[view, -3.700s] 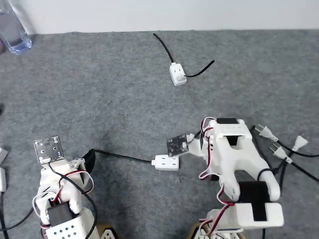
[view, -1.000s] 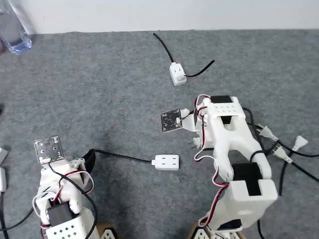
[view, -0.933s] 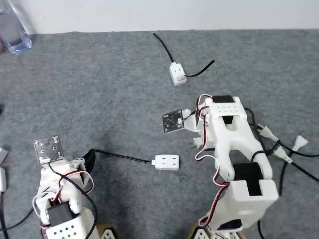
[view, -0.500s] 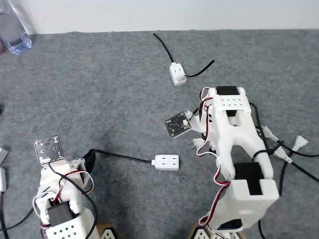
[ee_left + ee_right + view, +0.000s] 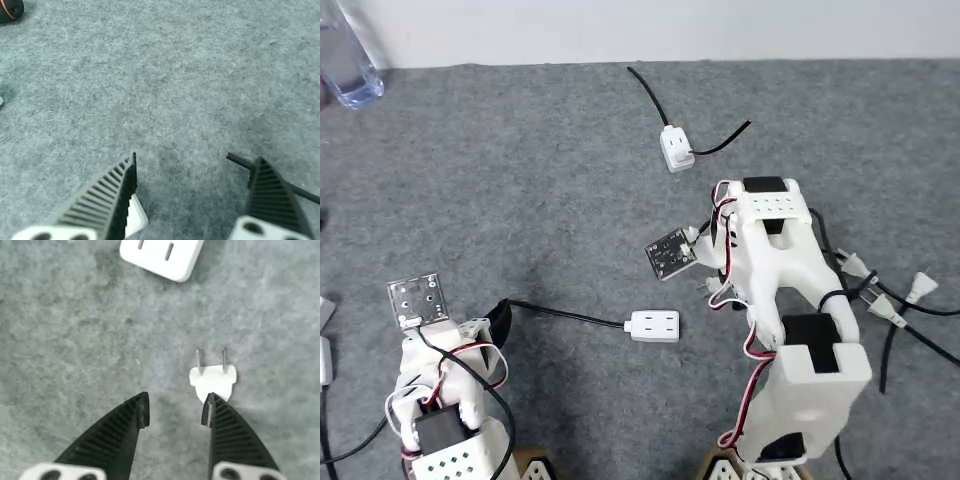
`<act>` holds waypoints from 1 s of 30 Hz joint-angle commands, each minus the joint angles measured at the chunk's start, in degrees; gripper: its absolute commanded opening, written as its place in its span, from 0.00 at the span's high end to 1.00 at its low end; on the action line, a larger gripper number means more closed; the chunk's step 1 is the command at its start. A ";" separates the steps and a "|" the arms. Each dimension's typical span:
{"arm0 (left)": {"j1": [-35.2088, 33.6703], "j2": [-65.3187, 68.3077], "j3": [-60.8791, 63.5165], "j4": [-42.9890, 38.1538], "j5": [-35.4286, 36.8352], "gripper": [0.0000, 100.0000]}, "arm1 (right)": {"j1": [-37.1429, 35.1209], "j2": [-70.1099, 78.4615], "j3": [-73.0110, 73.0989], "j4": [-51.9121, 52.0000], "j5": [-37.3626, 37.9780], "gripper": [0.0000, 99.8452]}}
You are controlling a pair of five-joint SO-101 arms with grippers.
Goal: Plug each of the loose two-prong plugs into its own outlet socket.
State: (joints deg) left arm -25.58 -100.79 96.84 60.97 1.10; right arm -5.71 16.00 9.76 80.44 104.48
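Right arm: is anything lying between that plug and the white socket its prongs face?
Nothing visible. Only bare grey carpet lies between the plug and the socket. The plug sits at the tip of one finger of the open right gripper, not between the fingers.

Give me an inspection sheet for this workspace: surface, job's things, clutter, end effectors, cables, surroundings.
Surface: grey carpet, flat.
Job's things: near socket and far socket lie apart on the carpet. One plug lies loose with its prongs bare. More loose plugs lie to the right.
Clutter: clear bottle at the far left corner; white objects at the left edge.
End effectors: left end effector open over the carpet. Right end effector open, with the plug at one finger's tip, not between the fingers.
Cables: black cable runs left from the near socket; black leads trail from the loose plugs.
Surroundings: white wall along the far edge.
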 commanded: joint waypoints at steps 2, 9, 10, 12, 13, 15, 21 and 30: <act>0.18 -0.09 -0.22 -0.35 -0.09 0.66 | -0.57 -1.63 -3.96 0.04 0.18 0.82; 0.18 -0.09 -0.22 -0.35 -0.09 0.66 | -1.19 -0.84 -3.78 -0.31 0.18 0.82; 0.18 -0.09 -0.22 -0.35 -0.09 0.66 | -1.27 -0.22 -3.78 -0.48 0.18 0.82; 0.18 -0.09 -0.22 -0.35 -0.09 0.66 | -1.89 1.19 -3.87 -0.57 0.18 0.82; 0.18 -0.09 -0.22 -0.35 -0.09 0.66 | -2.15 1.71 -3.87 -0.57 0.18 0.82; 0.18 -0.09 -0.22 -0.35 -0.09 0.66 | -2.77 2.33 -3.87 -0.57 0.18 0.82; 0.18 -0.09 -0.22 -0.35 -0.09 0.66 | -3.03 2.68 -3.96 -2.24 0.09 0.82; 0.18 -0.09 -0.22 -0.35 -0.09 0.66 | -3.03 -0.57 -4.66 -1.71 -2.55 0.82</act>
State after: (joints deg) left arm -25.58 -100.79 96.84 60.97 1.10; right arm -8.26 18.64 7.65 78.24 102.64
